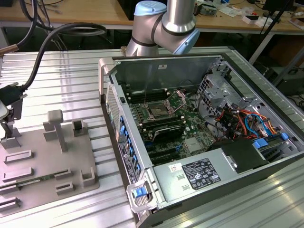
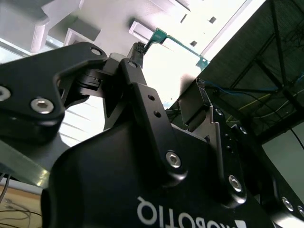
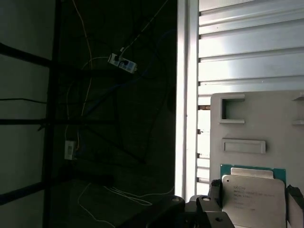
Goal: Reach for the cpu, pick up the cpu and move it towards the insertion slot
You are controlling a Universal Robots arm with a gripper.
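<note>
Closest to the lens in both wrist views is the gripper (image 3: 255, 194), its black links and bolts crossing the foreground. Between its dark finger parts lies the cpu (image 3: 253, 189), a square chip with a pale silvery top and a thin green rim, seen against the grey tray (image 3: 266, 114). Those parts sit hard by two opposite edges of the chip. I cannot tell whether the fingers clamp it or stand just clear.

Beyond the chip the tray carries two raised rectangular frames, one of them open on a side. Past the tray's edge runs the ribbed metal table (image 3: 247, 47).

In the exterior view the tray fills the lower left of the frame. A thick black cable (image 1: 42, 52) curves from the upper left down to the left edge above it.

The insertion slot (image 1: 156, 112) is well apart from the tray, near the middle of the frame. It is a dark square socket in a silver frame, set in the green motherboard (image 1: 190, 128) inside the open computer case (image 1: 156, 71). The arm's silver and pale blue joints (image 1: 164, 23) rise at top centre behind the case.
</note>
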